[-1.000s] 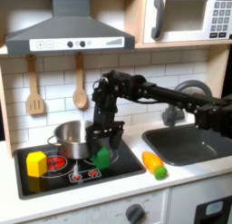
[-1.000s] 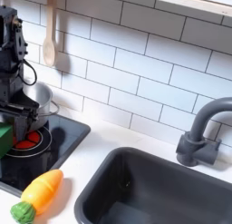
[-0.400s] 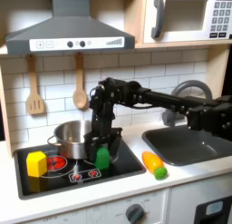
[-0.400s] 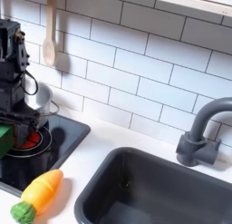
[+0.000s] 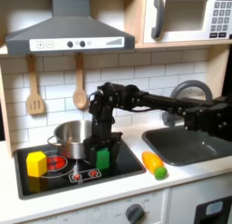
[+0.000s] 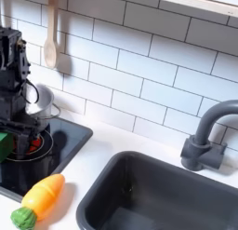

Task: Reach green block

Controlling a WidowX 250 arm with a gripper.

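1. The jaws of the gripper (image 5: 102,151) point down over the green block (image 5: 103,159) and sit on either side of it; whether they press on it or stand just clear cannot be told.
2. In the second exterior view the gripper (image 6: 11,139) is low over the hob (image 6: 56,150), with the block (image 6: 5,146) showing at the picture's left edge, partly cut off.
3. The block stands on the black hob (image 5: 118,167), near its front, just beside the steel pot (image 5: 68,137) on the first exterior view's right.
4. The arm (image 5: 154,99) reaches in from the first exterior view's right, folds at an elbow and drops straight down to the block.
5. A yellow block (image 5: 35,163) stands on the hob's left part in the first exterior view, well apart from the gripper.
6. An orange toy (image 5: 154,164) with a green tip lies on the table between hob and sink (image 5: 186,141); in the second exterior view the toy (image 6: 37,200) lies to the left of the sink (image 6: 158,192).
7. Two wooden utensils (image 5: 34,85) hang on the tiled wall behind the pot.
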